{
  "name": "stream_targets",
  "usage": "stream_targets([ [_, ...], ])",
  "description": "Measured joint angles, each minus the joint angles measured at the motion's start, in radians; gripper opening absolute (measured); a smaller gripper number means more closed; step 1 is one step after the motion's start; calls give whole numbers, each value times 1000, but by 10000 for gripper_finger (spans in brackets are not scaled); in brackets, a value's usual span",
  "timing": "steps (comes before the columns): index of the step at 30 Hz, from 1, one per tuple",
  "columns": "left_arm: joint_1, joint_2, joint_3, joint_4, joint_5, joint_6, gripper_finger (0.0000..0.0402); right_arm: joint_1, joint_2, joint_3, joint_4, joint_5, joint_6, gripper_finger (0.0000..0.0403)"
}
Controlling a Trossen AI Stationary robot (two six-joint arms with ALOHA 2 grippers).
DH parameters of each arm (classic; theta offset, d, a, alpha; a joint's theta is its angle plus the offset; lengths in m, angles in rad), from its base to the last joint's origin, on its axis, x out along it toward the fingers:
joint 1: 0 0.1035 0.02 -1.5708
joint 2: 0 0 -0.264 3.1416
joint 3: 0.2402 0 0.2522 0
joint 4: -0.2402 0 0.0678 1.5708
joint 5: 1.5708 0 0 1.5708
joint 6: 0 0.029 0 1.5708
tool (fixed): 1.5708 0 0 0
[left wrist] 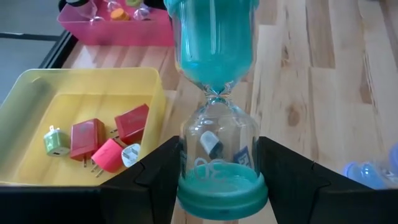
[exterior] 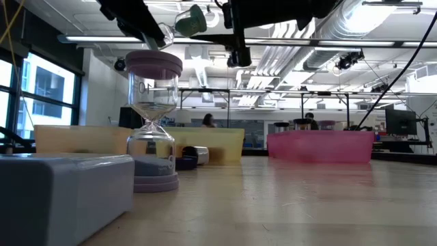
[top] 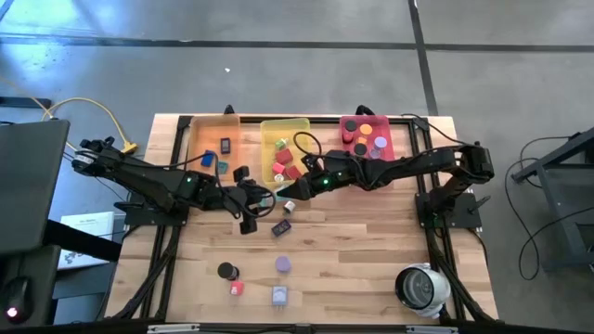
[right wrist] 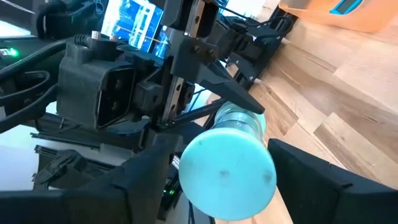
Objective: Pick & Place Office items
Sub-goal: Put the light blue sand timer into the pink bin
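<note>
The left gripper (left wrist: 217, 180) clamps the lower bulb of a teal hourglass (left wrist: 214, 93), held above the table (top: 371, 260) near its centre. The right gripper (right wrist: 227, 177) faces it, fingers spread either side of the hourglass's teal end cap without touching. Just beyond the left gripper sits the yellow tray (left wrist: 37, 93) with red, pink, green and white plug adapters (left wrist: 87, 138). Number markings on the hourglass glass are visible. A lavender hourglass (exterior: 151, 123) stands upright on the table, nearer the front edge than both grippers

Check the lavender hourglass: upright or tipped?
Upright. The low view shows the lavender hourglass standing on its base on the table, both caps level.
</note>
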Motion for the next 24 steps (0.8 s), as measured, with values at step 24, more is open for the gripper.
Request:
stream_targets([
  [24,13,21,0,2,3,-3,190,-18,-1,0,-7,-24,21,261],
])
